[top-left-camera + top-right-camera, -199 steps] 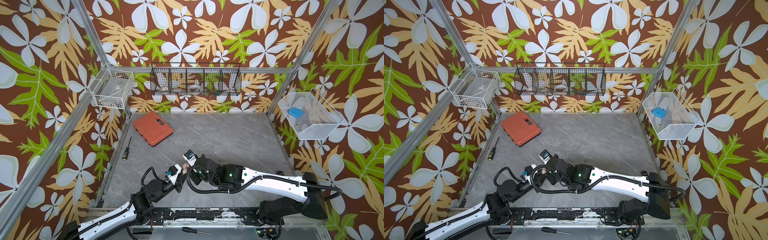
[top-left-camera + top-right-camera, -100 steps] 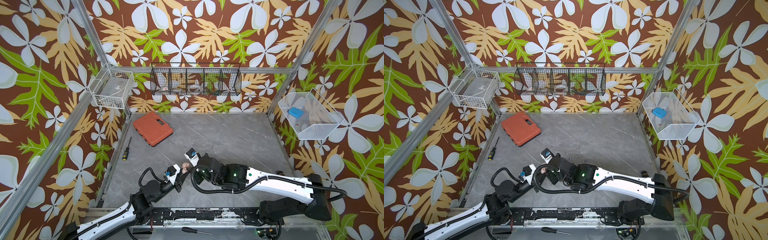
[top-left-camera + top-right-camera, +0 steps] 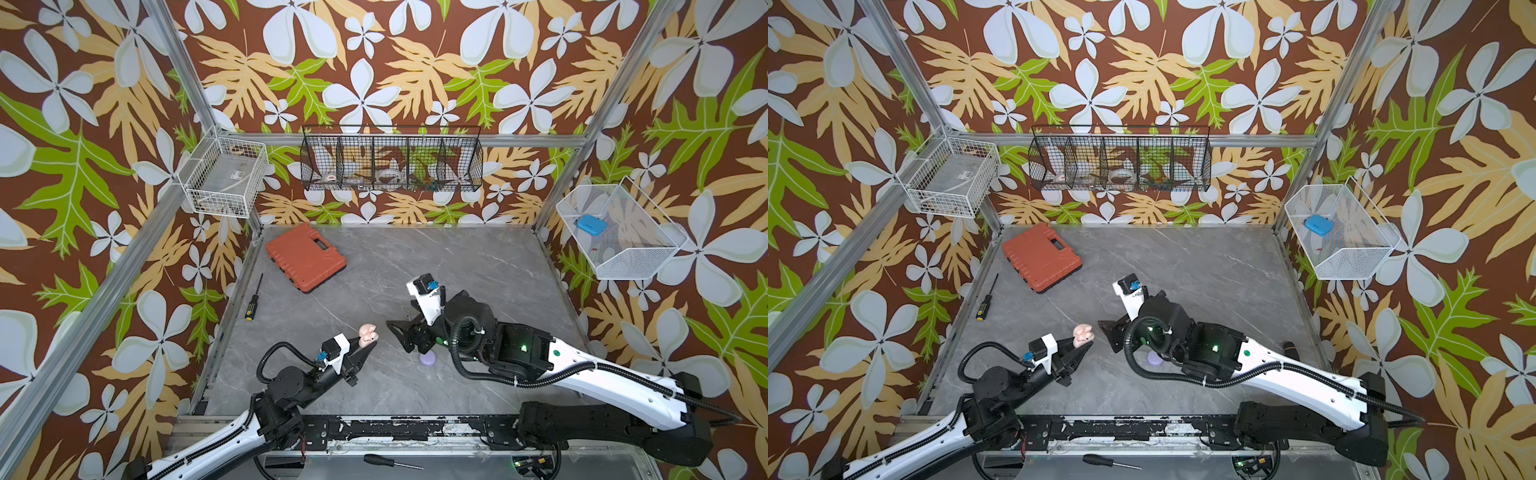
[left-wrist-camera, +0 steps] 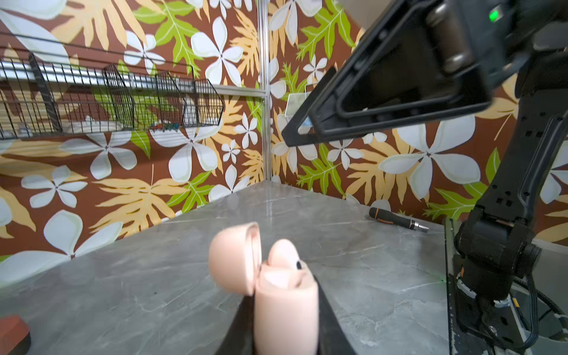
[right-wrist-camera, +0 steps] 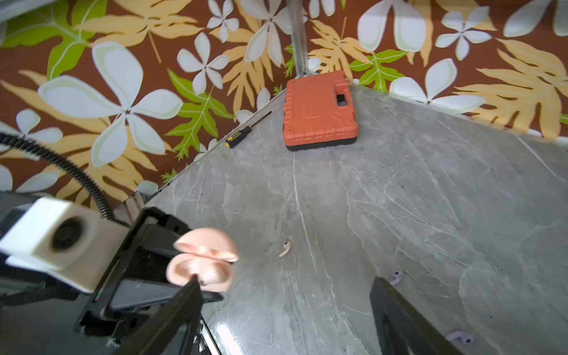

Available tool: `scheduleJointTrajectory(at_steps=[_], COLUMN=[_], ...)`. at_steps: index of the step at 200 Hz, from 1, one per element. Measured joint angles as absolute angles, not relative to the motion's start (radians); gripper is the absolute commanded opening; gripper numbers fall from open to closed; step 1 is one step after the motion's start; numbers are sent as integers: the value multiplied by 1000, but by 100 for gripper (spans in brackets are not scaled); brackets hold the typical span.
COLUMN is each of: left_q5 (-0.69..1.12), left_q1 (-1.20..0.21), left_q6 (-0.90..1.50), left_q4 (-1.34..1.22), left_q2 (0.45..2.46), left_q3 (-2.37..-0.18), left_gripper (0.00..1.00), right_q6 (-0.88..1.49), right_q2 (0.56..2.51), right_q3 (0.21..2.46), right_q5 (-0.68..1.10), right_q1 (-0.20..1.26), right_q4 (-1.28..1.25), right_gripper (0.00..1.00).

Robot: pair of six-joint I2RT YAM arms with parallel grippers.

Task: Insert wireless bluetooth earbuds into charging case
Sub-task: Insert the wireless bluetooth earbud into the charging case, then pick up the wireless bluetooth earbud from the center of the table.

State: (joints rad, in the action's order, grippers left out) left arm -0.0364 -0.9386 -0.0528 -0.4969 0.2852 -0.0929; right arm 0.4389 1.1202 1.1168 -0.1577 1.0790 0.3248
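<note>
pulled right gripper point(image 3: 400, 336) back from pink charging case point(image 4: 285, 307), jaws wide and empty.
keep left gripper point(image 3: 369, 345) clamped on case over desk's point(image 3: 478, 266) front half; pinch loose pink earbud point(image 5: 285, 249) by its stem.

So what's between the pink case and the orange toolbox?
Nothing. Only bare grey table lies between the pink case and the orange toolbox, as both top views show.

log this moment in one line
left hand: shut on pink case, lid open | right hand: open, empty | loose on table: pink earbud, two lavender earbuds
</note>
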Motion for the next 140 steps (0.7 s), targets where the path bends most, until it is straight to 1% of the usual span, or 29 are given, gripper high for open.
scheduleJointTrajectory(at_steps=[5, 27, 54, 91, 120, 140], left_q5=[-36, -26, -5, 29, 28, 31], left_q1=[-939, -938, -938, -938, -938, -938], left_q6=[-54, -54, -81, -106, -136, -158], left_q4=[-498, -499, -458, -364, -284, -257], left_q2=[272, 225, 148, 18, 4, 4], left_q3=[-99, -117, -135, -137, -132, -128], left_gripper=[0, 0, 0, 0, 0, 0], right_q6=[448, 504, 563, 603, 633, 651], right_q2=[1114, 1106, 1152, 1264, 1342, 1401], right_q3=[1111, 1085, 1081, 1100, 1103, 1115], right_q5=[-143, -76, -26, 0, 13, 27], right_q1=[1057, 956, 883, 872, 871, 871], right_q4=[323, 318, 334, 391, 396, 396], right_gripper=[100, 100, 100, 100, 98, 95])
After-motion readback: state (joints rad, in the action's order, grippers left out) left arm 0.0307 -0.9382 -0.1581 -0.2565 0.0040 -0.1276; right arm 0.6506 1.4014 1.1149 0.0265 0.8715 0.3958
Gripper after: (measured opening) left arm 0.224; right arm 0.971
